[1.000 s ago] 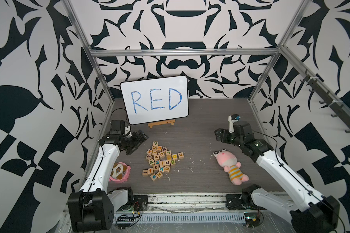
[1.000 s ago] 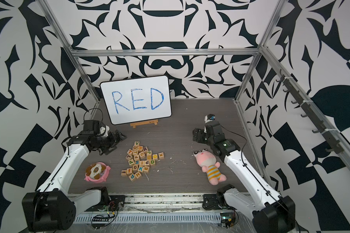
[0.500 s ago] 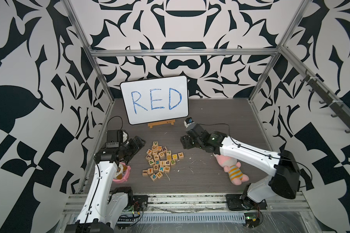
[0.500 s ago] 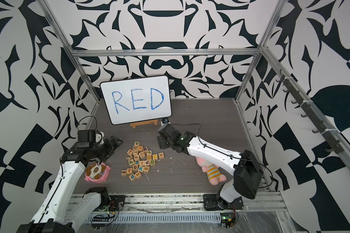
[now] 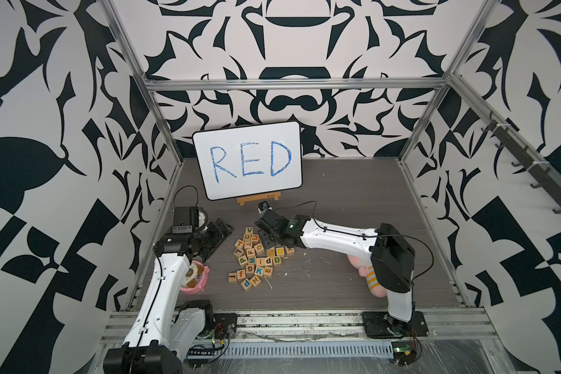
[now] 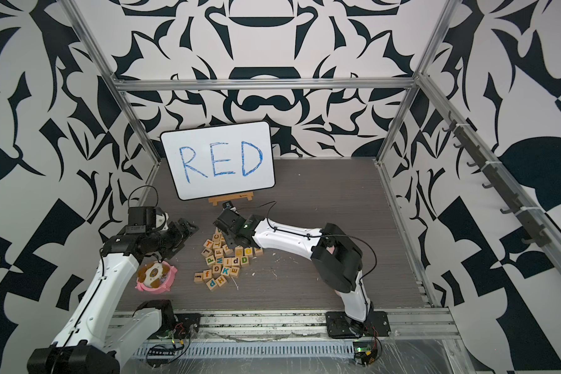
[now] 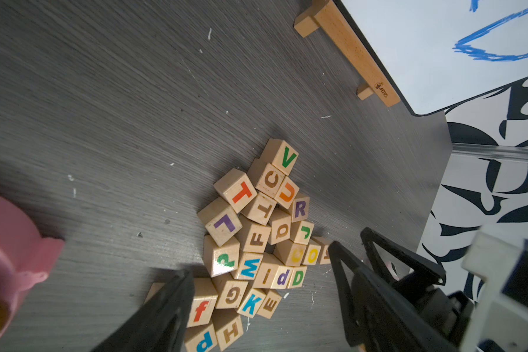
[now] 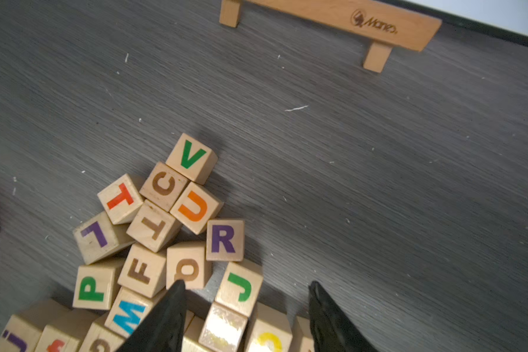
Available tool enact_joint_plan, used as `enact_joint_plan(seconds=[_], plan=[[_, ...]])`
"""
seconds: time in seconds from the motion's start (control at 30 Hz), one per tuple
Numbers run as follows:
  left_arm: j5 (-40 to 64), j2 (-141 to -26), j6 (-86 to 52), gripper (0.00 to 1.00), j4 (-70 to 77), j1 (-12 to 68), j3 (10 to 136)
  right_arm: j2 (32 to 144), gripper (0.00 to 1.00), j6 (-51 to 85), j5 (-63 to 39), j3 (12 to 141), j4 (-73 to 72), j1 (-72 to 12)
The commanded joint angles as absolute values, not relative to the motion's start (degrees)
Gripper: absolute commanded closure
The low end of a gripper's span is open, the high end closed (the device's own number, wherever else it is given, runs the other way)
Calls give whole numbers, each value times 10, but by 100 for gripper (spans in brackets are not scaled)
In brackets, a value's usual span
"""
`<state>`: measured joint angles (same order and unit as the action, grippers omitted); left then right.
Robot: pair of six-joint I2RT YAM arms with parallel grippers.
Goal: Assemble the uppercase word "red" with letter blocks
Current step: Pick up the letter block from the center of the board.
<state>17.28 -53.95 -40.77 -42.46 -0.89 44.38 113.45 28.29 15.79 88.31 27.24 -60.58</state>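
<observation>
Tabletop [image 8: 378,152]: R block [image 8: 224,240] near right end effector [image 8: 247,283] (jaws apart).

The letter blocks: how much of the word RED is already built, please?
Nothing is built yet: R, E and D lie mixed into the pile. Nothing is in hand; the right gripper hangs over it near R, jaws open and empty. Left to do: pick all three and line them up.

About twenty-five letter blocks [image 5: 255,259], one whiteboard [image 5: 250,162], one plush [image 5: 371,280], one bowl [image 5: 193,288]
</observation>
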Motion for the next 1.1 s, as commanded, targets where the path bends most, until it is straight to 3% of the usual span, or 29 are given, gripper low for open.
enact_joint_plan(seconds=[0.0,0.17,1.07], plan=[[160,-536,-407,21,-440,-7,455,1146,40,284,158,925,286,-609],[154,-540,-410,26,-442,-7,455,1174,43,284,144,945,275,-609],[154,-548,-405,28,-442,2,455,1234,54,293,141,980,285,-609]])
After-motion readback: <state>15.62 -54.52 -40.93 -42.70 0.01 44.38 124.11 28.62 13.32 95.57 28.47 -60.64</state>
